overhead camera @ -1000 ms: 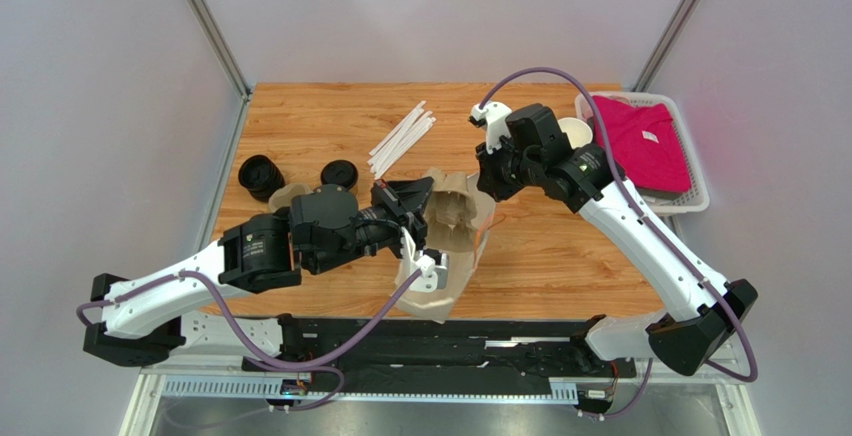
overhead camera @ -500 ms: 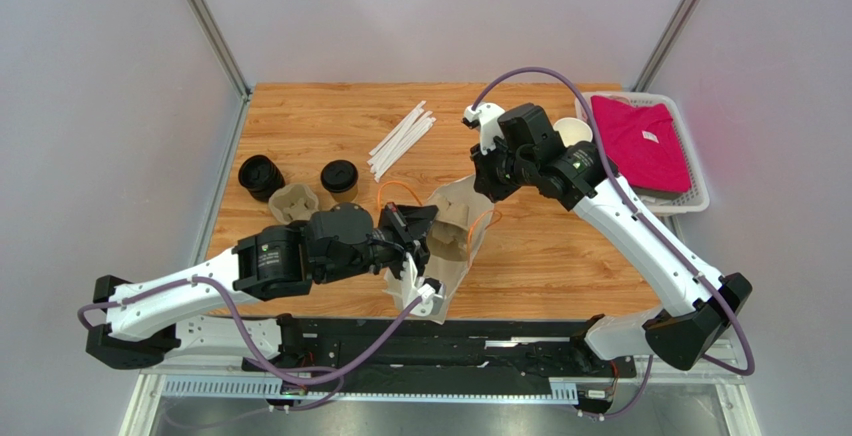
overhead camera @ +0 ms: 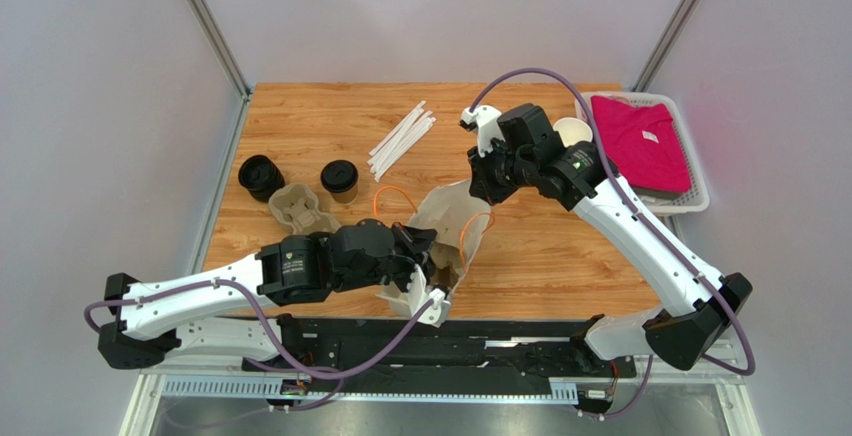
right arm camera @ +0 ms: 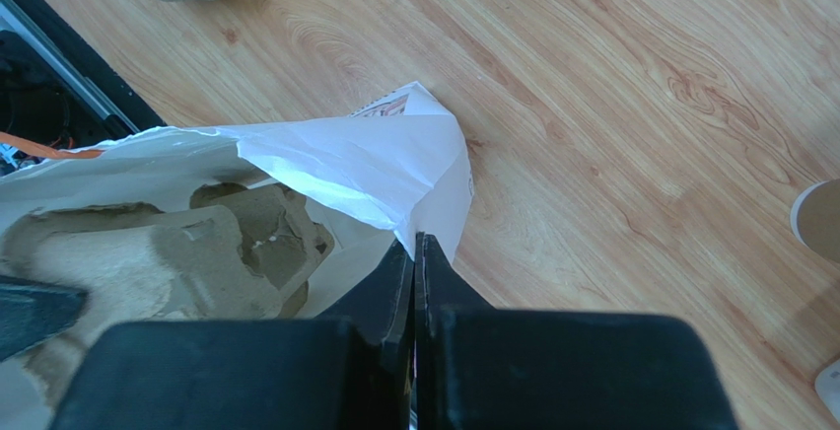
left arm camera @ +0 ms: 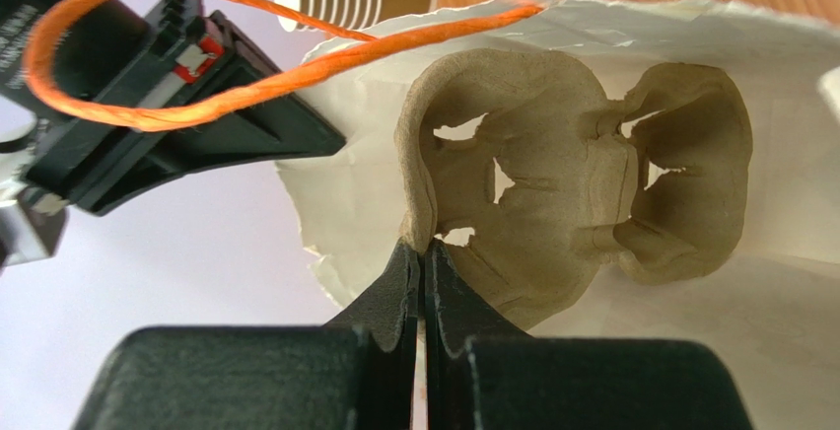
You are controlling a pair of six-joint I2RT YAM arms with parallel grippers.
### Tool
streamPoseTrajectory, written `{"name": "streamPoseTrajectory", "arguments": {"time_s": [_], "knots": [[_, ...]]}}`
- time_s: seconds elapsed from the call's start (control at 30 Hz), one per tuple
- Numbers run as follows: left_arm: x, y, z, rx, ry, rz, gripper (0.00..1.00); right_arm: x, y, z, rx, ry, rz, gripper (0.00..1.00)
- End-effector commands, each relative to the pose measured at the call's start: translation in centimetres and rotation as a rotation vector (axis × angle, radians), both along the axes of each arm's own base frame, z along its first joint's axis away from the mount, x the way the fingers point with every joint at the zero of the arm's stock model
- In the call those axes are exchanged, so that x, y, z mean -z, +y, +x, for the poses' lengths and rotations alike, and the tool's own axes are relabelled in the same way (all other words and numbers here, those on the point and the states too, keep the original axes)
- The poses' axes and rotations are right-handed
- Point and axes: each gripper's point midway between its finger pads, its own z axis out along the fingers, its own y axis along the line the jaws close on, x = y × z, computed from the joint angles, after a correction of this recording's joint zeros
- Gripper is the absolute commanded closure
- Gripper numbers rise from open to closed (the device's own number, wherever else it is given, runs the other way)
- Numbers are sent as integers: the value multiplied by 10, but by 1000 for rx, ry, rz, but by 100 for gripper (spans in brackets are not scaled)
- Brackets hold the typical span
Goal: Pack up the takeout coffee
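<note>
The takeout coffee (overhead camera: 340,179), a small kraft cup with a black lid, stands on the table left of the paper bag (overhead camera: 452,224), apart from both grippers. My left gripper (overhead camera: 425,256) is shut on the rim of a pulp cup tray (left arm camera: 582,203) and holds it inside the bag's open mouth (left arm camera: 340,193); the grip shows in the left wrist view (left arm camera: 422,248). My right gripper (overhead camera: 482,181) is shut on the bag's far rim (right arm camera: 394,169), pinching it at the fingertips (right arm camera: 415,240). The tray shows inside the bag (right arm camera: 148,262).
A stack of pulp trays (overhead camera: 298,208) and a black lid stack (overhead camera: 260,175) sit at the left. White straws (overhead camera: 402,138) lie at the back. A lidless cup stack (overhead camera: 575,134) and a white basket (overhead camera: 697,196) with pink cloth are at the right. The bag's orange handles (left arm camera: 197,105) loop loose.
My left gripper has carried the pulp tray down and toward the near edge, into the bag. The bag's mouth has shifted with it. My right gripper kept its hold and barely moved.
</note>
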Motion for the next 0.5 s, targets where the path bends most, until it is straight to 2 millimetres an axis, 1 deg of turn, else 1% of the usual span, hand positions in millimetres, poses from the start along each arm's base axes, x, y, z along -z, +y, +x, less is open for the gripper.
{"name": "streamPoseTrajectory", "arguments": {"time_s": [0.0, 0.03, 0.1, 0.13, 0.17, 0.2, 0.23, 0.27, 0.3, 0.47], "knots": [[8, -5, -8, -13, 119, -6, 100, -34, 12, -7, -57, -62, 88, 100], [13, -5, -8, -27, 150, 6, 100, -34, 14, -8, -64, -64, 90, 100], [15, -4, -10, -24, 184, 28, 100, -37, 16, -12, -81, -75, 100, 100], [18, -3, -7, -38, 201, 41, 100, -37, 19, -15, -93, -74, 106, 100], [14, -4, -6, -36, 209, 37, 100, -37, 19, -16, -95, -78, 107, 100], [17, -2, -7, -31, 228, 56, 100, -39, 18, -17, -117, -105, 99, 100], [19, -2, -3, -41, 239, 66, 100, -38, 20, -20, -131, -114, 95, 100], [16, -2, -3, -41, 248, 66, 100, -38, 21, -21, -136, -117, 94, 100], [20, -1, -6, -29, 271, 86, 100, -39, 22, -23, -142, -122, 96, 100], [39, 1, -7, -15, 301, 139, 100, -43, 25, -27, -160, -140, 97, 100]]}}
